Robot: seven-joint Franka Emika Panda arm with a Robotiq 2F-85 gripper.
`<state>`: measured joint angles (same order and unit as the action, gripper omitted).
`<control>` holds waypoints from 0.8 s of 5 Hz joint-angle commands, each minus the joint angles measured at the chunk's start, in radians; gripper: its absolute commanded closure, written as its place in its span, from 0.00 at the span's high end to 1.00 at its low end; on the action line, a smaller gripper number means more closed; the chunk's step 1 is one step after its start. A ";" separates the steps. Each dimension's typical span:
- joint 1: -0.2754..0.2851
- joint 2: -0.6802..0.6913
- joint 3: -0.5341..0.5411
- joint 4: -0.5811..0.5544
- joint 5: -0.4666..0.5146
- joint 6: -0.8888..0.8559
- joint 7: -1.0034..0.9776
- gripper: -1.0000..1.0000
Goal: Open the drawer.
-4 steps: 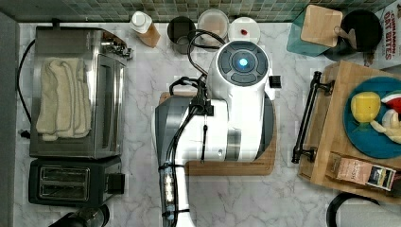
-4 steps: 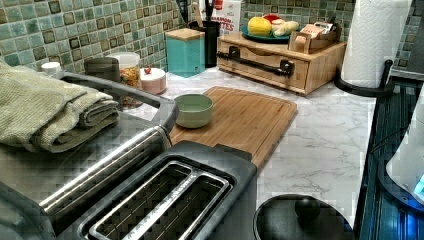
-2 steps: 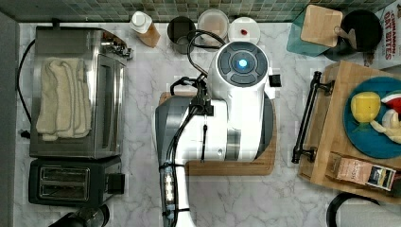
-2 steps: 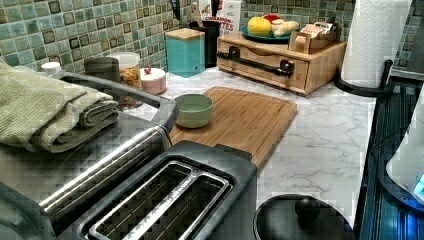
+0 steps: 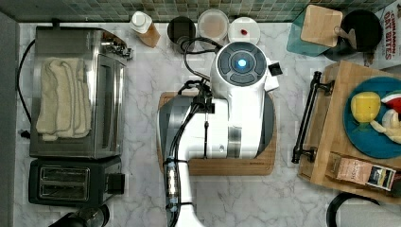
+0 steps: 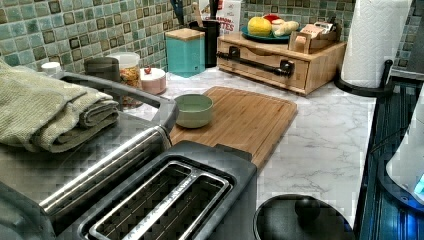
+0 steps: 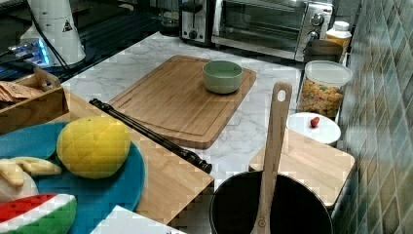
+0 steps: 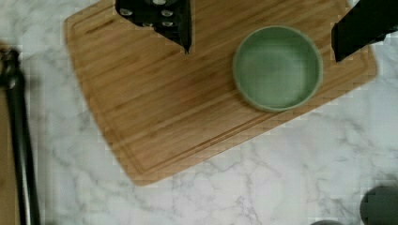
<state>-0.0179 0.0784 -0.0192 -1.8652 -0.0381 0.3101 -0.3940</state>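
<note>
Between claw (image 8: 260,35) and drawer (image 8: 13,154) — cutting board (image 8: 155,98), bare marble.

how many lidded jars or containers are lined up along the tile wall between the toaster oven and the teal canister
4: an orange bottle with a white cap nearest the toaster oven, then a dark canister, a clear cereal jar, and a low white dish with a red knob. The arm may hide others.

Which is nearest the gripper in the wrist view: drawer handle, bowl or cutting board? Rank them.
1. Bowl: right beneath the open gripper, between its fingers.
2. Cutting board: under the bowl.
3. Drawer handle: off the board, across bare marble.
</note>
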 commanded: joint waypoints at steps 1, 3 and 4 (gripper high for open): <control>-0.126 0.097 -0.123 0.051 -0.056 0.094 -0.311 1.00; -0.169 0.143 -0.157 0.020 -0.067 0.240 -0.362 1.00; -0.160 0.185 -0.176 0.058 -0.136 0.229 -0.278 1.00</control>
<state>-0.1698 0.2450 -0.1462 -1.8574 -0.1362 0.5562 -0.7051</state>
